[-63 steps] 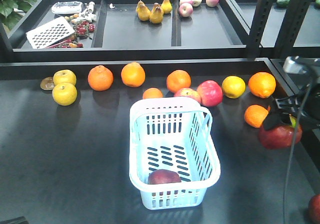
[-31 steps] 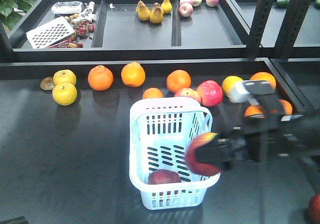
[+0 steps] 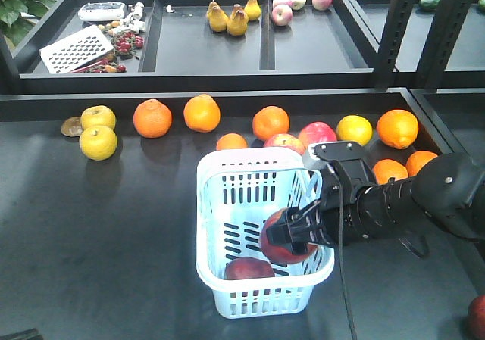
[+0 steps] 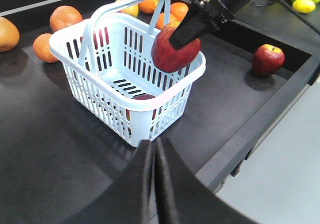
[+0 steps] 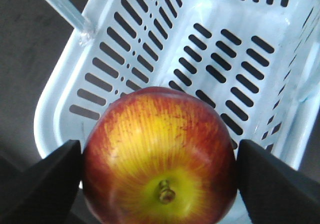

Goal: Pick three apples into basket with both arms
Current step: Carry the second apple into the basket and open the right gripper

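Holding one apple (image 3: 286, 238) over the basket (image 3: 206, 204), the right gripper (image 3: 294, 232) hangs just above the near-right rim; jaws are closed onto the fruit from both sides, per the right wrist view, where black pads flank the apple (image 5: 159, 156) left and right. The left gripper (image 4: 152, 156) sits low in its own wrist view, well apart from the basket (image 4: 75, 59); jaws pressed together, nothing between them.

Risks from here (judgement):
- Release too near the rim: the held apple (image 4: 175, 47) hangs close to the rim's near-right corner, so it could clip the edge and roll out onto the tabletop (image 3: 91, 234).
- Drop from height: impact on the apple already in the basket (image 3: 248, 268) may bruise both, or bounce one out.
- Light plastic basket may shift or tip if arm or fruit pushes its wall.
- Basket handle (image 4: 127, 4) stands up near the arm; snag possible on retract.

Appearance of task items:
- Held apple: dark red skin w/ streaked yellow-green patch round the stem, stem facing the wrist cam.
- Basket apple: dark red, lying at the near end of the slotted base.
- Third candidate apple (image 4: 267, 59): dark red, on tabletop right of basket, not yet picked.
- Basket: pale blue-white, slotted sides and base, thick rim.
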You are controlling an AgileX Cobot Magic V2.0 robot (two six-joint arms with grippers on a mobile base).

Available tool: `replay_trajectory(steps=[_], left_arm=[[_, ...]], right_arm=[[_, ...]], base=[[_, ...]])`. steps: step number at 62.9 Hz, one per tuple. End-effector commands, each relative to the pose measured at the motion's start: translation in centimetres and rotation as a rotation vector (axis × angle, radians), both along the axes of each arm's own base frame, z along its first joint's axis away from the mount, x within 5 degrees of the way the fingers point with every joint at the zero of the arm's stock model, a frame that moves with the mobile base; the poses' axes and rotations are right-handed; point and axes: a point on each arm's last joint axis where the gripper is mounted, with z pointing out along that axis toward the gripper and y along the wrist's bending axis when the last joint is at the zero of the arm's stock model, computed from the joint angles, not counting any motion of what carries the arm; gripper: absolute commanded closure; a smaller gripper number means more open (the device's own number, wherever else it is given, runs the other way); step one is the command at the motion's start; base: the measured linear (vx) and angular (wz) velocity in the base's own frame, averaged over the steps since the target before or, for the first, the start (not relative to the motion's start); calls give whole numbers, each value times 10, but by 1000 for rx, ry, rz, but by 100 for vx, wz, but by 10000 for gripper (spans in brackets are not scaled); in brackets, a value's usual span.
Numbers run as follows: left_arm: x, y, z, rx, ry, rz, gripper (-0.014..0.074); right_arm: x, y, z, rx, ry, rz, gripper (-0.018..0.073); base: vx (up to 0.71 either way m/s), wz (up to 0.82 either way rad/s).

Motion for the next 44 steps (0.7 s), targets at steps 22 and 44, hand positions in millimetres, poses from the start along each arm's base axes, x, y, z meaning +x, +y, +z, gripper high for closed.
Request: replay_trajectory(steps=[22, 44], left_arm=[[3, 0, 11, -58, -36, 27, 603], [3, 0, 11, -58, -36, 26, 603]], right_arm=[[3, 1, 21, 36, -80, -8, -26], [-39, -7, 60, 21, -53, 138, 519]], base=[[0, 0], [0, 0]])
